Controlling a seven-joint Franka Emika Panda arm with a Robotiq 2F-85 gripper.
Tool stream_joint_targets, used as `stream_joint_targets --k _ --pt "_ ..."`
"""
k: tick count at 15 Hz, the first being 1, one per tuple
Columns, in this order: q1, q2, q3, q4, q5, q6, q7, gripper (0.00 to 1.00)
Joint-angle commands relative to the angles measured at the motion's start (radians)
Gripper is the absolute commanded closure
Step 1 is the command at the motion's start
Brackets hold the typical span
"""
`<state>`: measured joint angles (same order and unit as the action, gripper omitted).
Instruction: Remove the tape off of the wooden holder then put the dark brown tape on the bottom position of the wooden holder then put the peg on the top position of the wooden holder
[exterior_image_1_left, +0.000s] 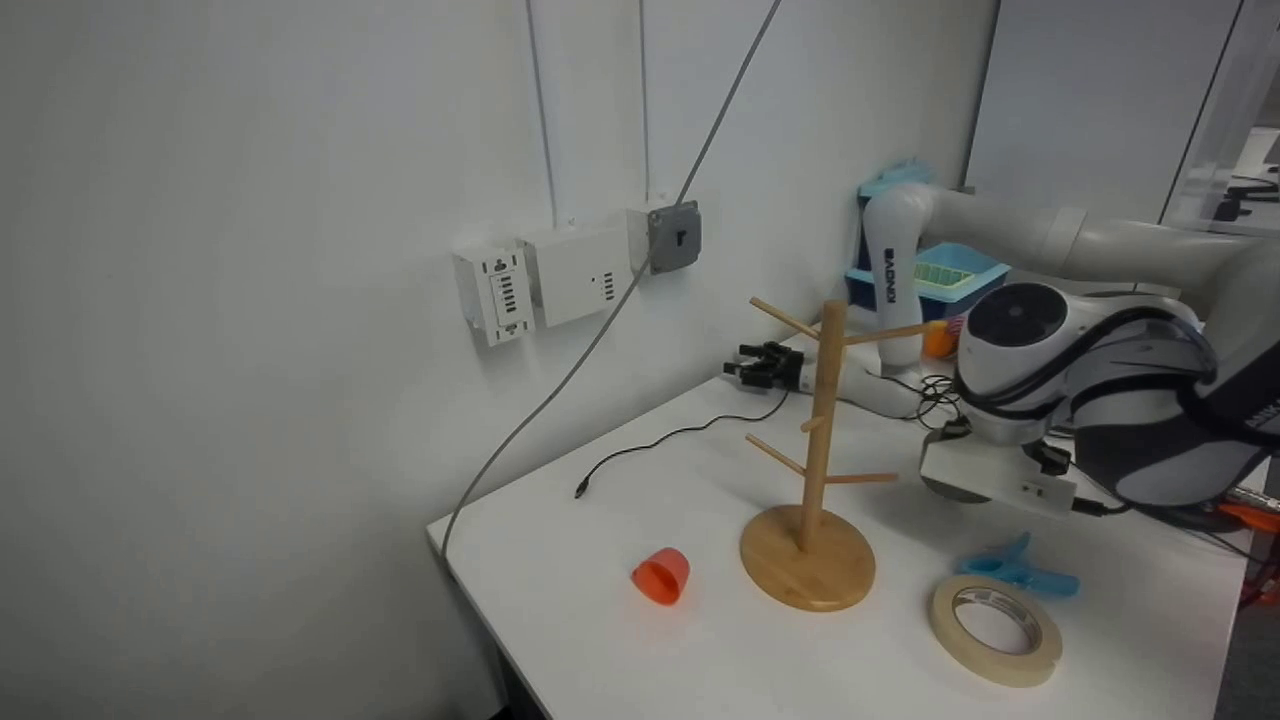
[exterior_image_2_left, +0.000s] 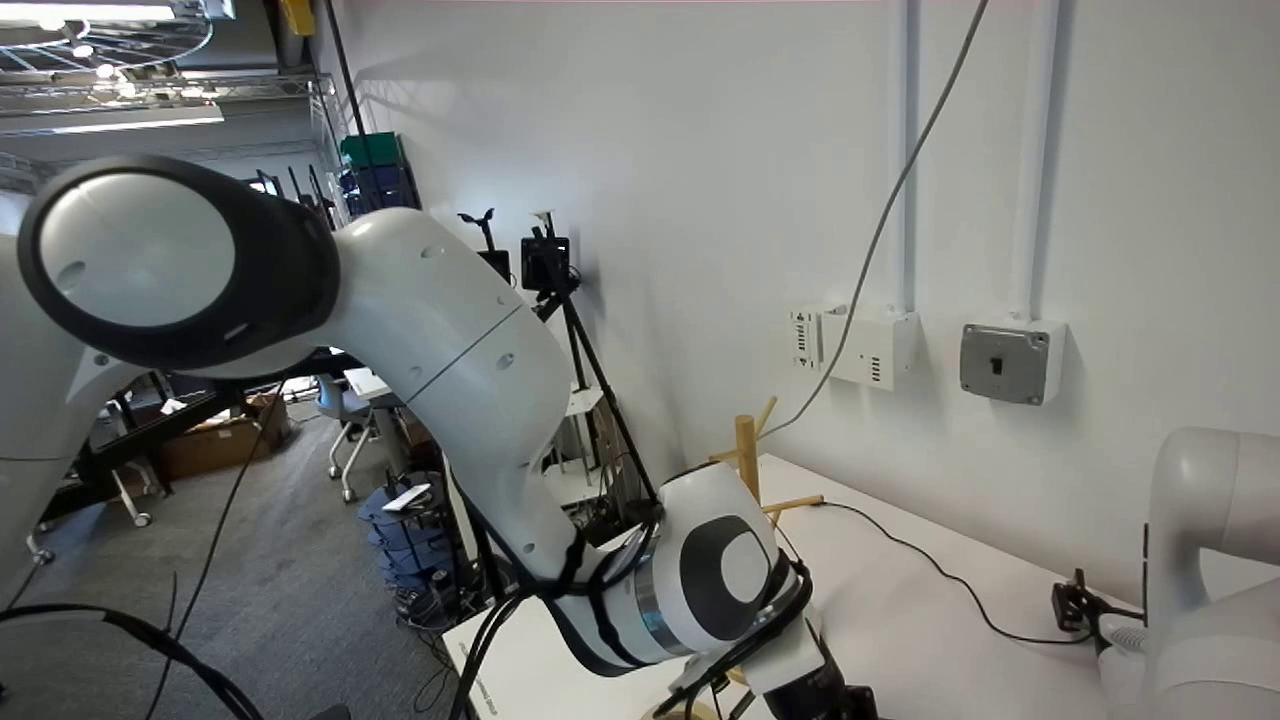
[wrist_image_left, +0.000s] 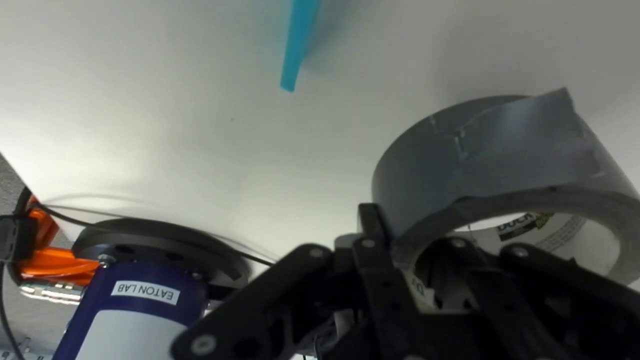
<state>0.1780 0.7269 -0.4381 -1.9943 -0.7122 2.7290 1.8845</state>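
My gripper pinches the roll by its wall, likely leaving threading room; in an exterior view the ring lies four o'clock from the stand.

Wooden holder: lt. wood, smooth, satin fin. Beige tape: paper-like, matt. Blue clip: plastic, smooth. Dark tape: outer surf. smooth w/ slight sheen, creased in places; core paper-like, printed. Gripper: blk, matt, w/ metal screws. Arm: hard white shell, semi-gloss, incl. metallic silver band. Orange cup: plastic, smooth. Table: smooth, low-gloss. Wall: matt. Floor: carpet, rough tex.
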Motion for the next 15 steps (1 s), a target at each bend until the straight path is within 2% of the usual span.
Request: stream_joint_targets --k 1,8,15 --pt "0.017 -0.101 -0.035 -0.065 -0.039 -0.012 -0.036 0.95" --pt "-0.012 -0.27 -0.028 -0.152 -0.18 -0.057 -0.063 0.95" --pt "-0.073 -0.462 0.042 -0.266 -0.36 -0.116 -0.053 0.95"
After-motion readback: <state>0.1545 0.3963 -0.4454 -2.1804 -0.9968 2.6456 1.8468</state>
